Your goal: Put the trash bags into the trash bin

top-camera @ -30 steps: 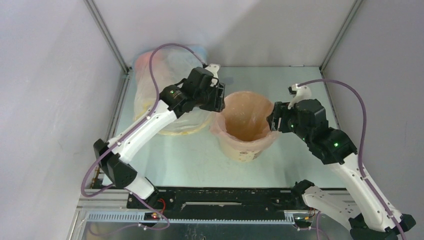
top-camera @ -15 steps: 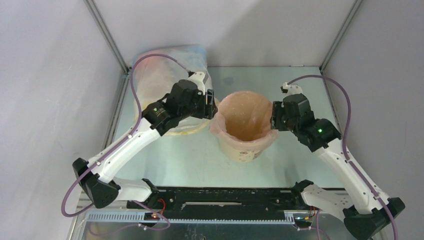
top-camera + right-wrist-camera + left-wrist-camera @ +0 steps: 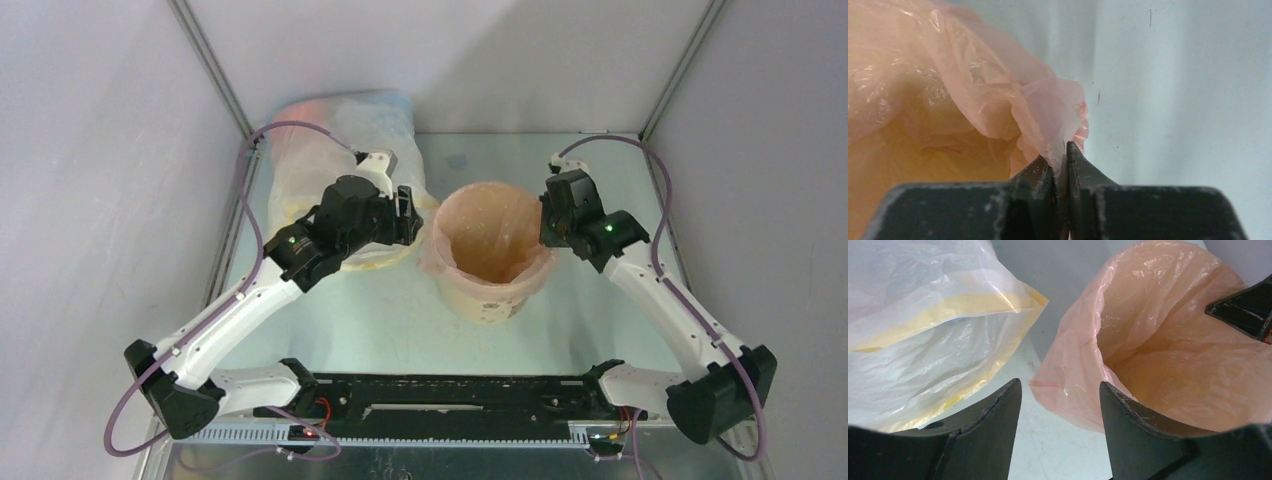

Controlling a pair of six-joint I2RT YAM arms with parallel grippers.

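The trash bin (image 3: pixel 492 306) stands upright near the middle of the table (image 3: pixel 380 310). The trash bag (image 3: pixel 437 258) sits inside it as a liner, its pale-pink film folded outward over the rim all the way round. Bare table lies in front of the bin toward the arm bases, behind it, and to its right as far as the side wall. On the left the room is tighter: a big clear sack (image 3: pixel 345 140) with a yellow hem fills the back-left corner, and only a narrow strip of table separates that hem from the bag's draped edge. The left arm reaches forward and inward, wrist bent. The left gripper (image 3: pixel 1060 385) hovers just outside the bin's left rim with its jaws spread wide and nothing between them. The right arm comes in from the right, elbow out. The right gripper (image 3: pixel 1062 150) is at the right rim, its jaws pressed nearly together, pinching a crumpled fold of the bag's edge. Faint print on the bin's outer front wall shows in the top external view, too blurred to read.
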